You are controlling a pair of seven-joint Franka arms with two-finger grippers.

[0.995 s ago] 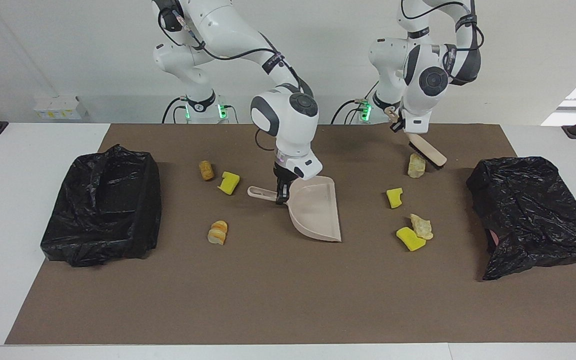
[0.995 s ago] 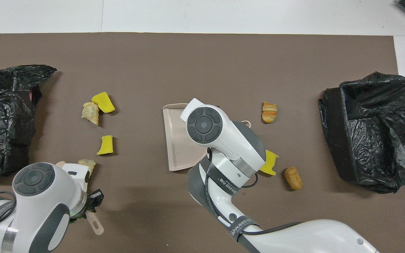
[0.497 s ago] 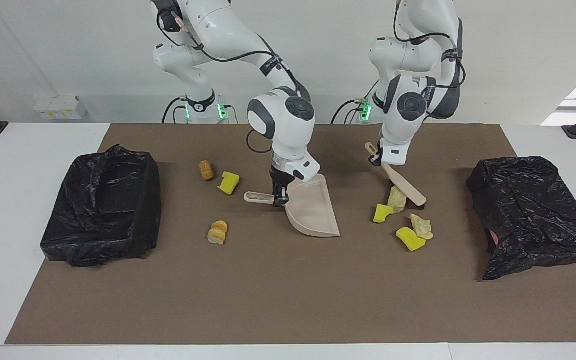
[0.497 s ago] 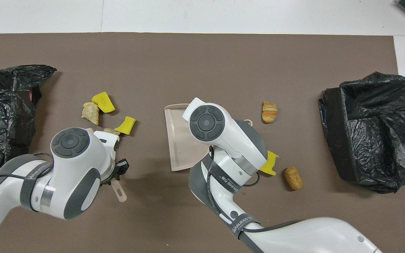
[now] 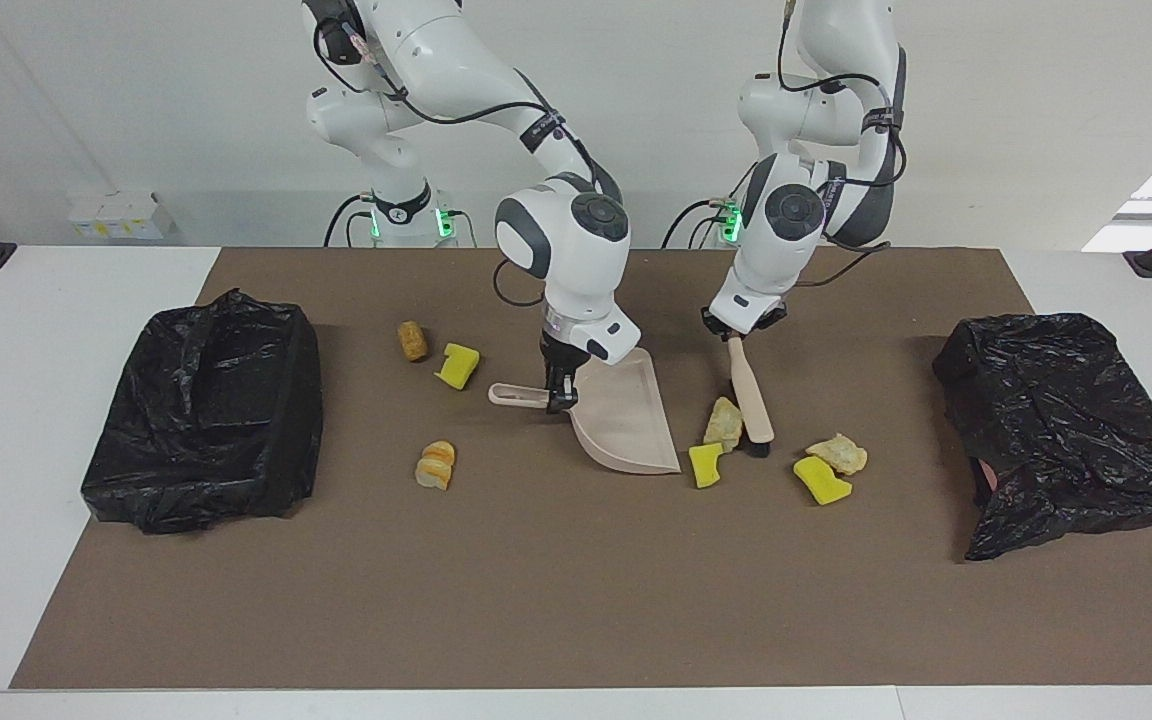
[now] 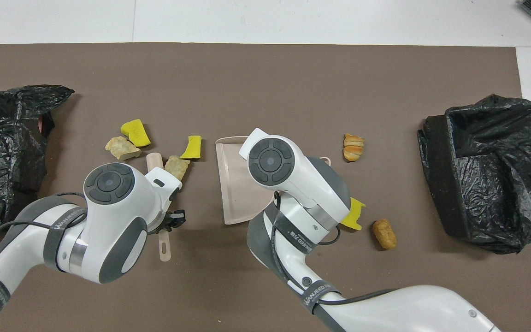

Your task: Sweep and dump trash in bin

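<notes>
Scraps of trash lie scattered on the brown mat (image 5: 576,600) between two black-bagged bins; the facing view shows the right gripper (image 5: 558,392) clamped on the handle of the dustpan (image 5: 626,420), a grip the overhead view hides under the arm's wrist, and likewise the left gripper (image 5: 736,335) clenched on the handle of the brush (image 5: 751,400), whose head rests on the mat. Just beside the brush head sit a pale lump (image 5: 724,424) and a yellow chunk (image 5: 705,465), close to the dustpan's open edge; half a second ago both lay farther toward the left arm's end, and the brush has swung across with them while the dustpan has stayed put. Another yellow chunk (image 5: 822,480) and a tan lump (image 5: 838,453) lie together toward the left arm's end, the lump slightly turned since then. Toward the right arm's end lie a striped bread lump (image 5: 435,465), a yellow chunk (image 5: 457,365) that the overhead view half hides under the right arm, and a golden-brown lump (image 5: 413,341). The bin at the right arm's end (image 6: 491,170) stands open upward and only black liner shows inside; the bin at the left arm's end (image 6: 7,152) lies on its side, its inside not visible; the dustpan holds nothing.
</notes>
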